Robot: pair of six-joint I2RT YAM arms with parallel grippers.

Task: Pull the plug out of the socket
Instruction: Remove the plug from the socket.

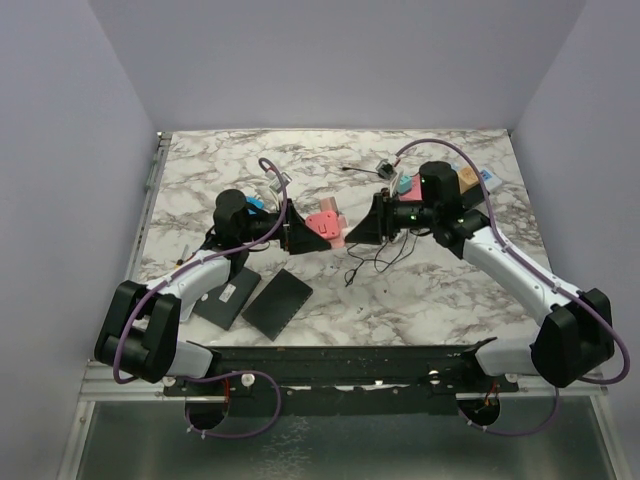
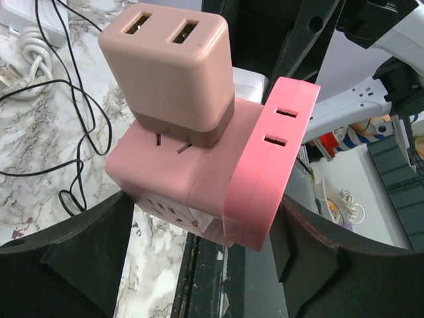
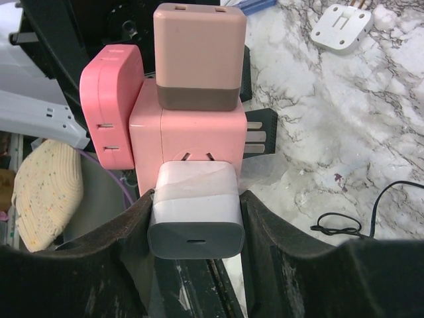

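Socket (image 3: 189, 142) is a pink cube, held off the marble table (image 1: 440, 300) near its middle, between the two arms and not resting on the surface. Left gripper (image 2: 207, 205): fingers spread wide to roughly the cube's width. One black pad (image 2: 73, 265) sits against the cube's lower side. The other lies against the edge of a bright pink adapter (image 2: 268, 165) plugged into the opposite face, so the pinch runs across cube and adapter together. Right gripper (image 3: 195, 199): narrower opening, fingers (image 3: 311, 265) pressed on both flanks of a white plug (image 3: 195, 212) with a grey end cap and a single small port facing the camera. White plug is fully seated in the cube face nearest the right wrist; no gap shows at the joint. A dusty-pink charger (image 2: 169, 66) with two USB ports stands upright in the cube's top face. The left gripper's slotted black finger lies against the cube's side away from the bright pink adapter. Loose thin black cable (image 3: 371, 212) lies on the marble beyond the right gripper, and a white adapter (image 3: 341, 26) rests further off. Two flat black pads (image 1: 275, 300) lie near the left arm, well apart from the cube.
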